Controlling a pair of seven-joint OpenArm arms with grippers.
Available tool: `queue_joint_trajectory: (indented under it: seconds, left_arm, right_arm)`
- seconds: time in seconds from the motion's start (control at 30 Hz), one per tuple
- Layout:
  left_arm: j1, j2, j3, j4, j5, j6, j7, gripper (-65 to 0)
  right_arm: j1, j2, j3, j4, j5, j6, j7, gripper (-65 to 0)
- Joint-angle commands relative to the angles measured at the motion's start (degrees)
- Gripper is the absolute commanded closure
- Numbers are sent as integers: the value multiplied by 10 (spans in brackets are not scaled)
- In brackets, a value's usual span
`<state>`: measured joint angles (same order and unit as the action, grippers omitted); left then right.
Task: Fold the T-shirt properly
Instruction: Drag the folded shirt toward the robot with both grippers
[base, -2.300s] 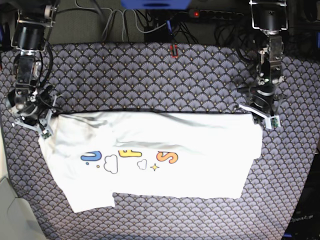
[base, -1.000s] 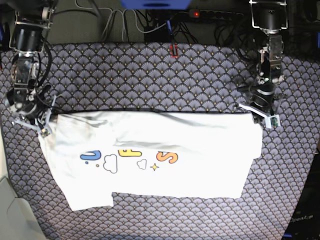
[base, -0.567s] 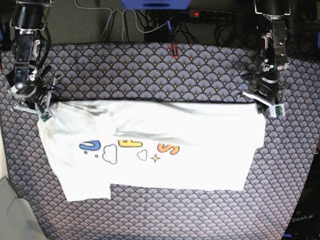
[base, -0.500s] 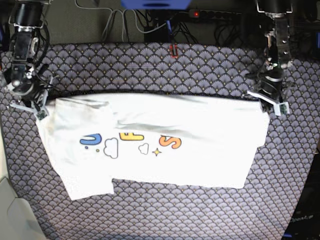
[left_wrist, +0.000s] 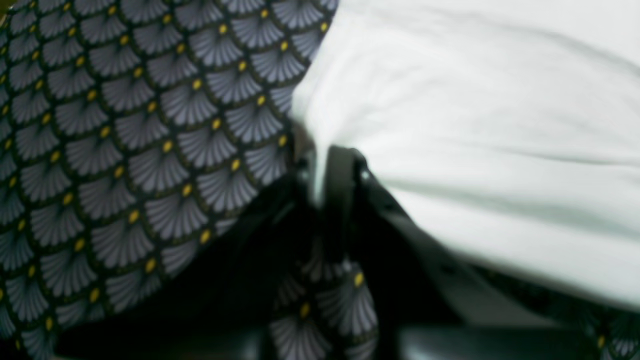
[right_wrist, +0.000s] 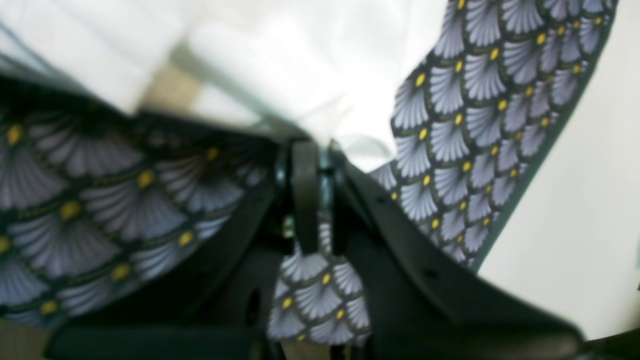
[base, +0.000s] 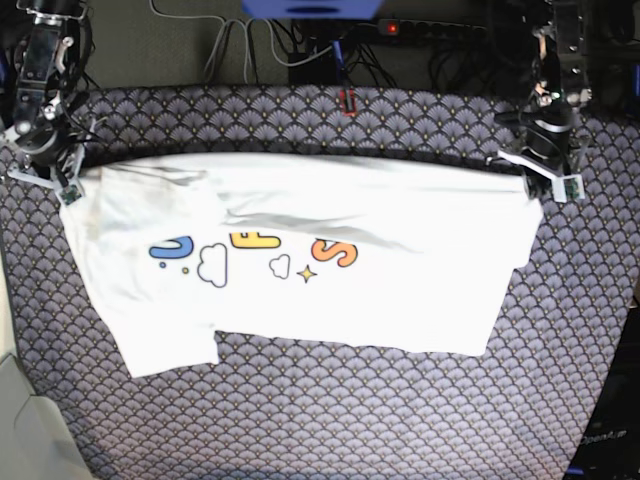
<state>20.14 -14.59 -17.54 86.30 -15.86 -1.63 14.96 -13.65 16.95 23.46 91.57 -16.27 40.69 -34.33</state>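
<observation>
Item: T-shirt (base: 400, 270), spread on the counter (base: 300, 130), long axis running 9 to 3 o'clock. Your left hand (base: 545, 180) is clamped on its 3 o'clock far corner, your right hand (base: 55, 185) on the 9 o'clock one; the cloth lies toward 6 o'clock from both.

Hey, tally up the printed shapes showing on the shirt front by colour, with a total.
On the T-shirt:
Blue letter: 1
Yellow letter: 1
Orange letter: 1
White outlined clouds: 2
Yellow star: 1
Total: 6 shapes; the small dots by the blue letter are left uncounted.
</observation>
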Motion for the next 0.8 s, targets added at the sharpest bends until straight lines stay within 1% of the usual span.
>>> queue_joint_trajectory:
  seconds: [0.0,0.13,0.3,0.47,0.53,0.67,0.7,0.73,0.77]
  left_arm:
    - [7,-10,-7,14,3,10,-16,-22]
    - [35,-10,-7,35,3,10,-16,-22]
    - [52,-10,-8,39,3,10,-16,-22]
    - [57,-11,-8,39,4,10,-16,-23]
    - [59,-22,-8,39,0,10,-16,-26]
    - [60,-22,-8,40,0,10,-16,-28]
    - [60,-22,-9,40,0,10,-16,-33]
    - [61,-22,-11,40,0,10,-16,-50]
    - [64,-22,-18,40,0,9,-16,-87]
  right_arm:
    - [-5,10,6,21,-6,-7,3,0]
    - [-24,3,6,45,-6,-7,3,0]
    - [-41,4,6,50,-6,-7,3,0]
    - [-46,4,6,50,-6,-7,3,0]
    - [-53,4,6,50,-6,-7,2,0]
    - [-57,4,7,50,-6,-7,-2,0]
    - [-57,4,7,50,-6,-7,-2,0]
    - [-57,4,9,50,-6,-7,-3,-18]
    - [-58,3,19,50,-6,-7,-3,-48]
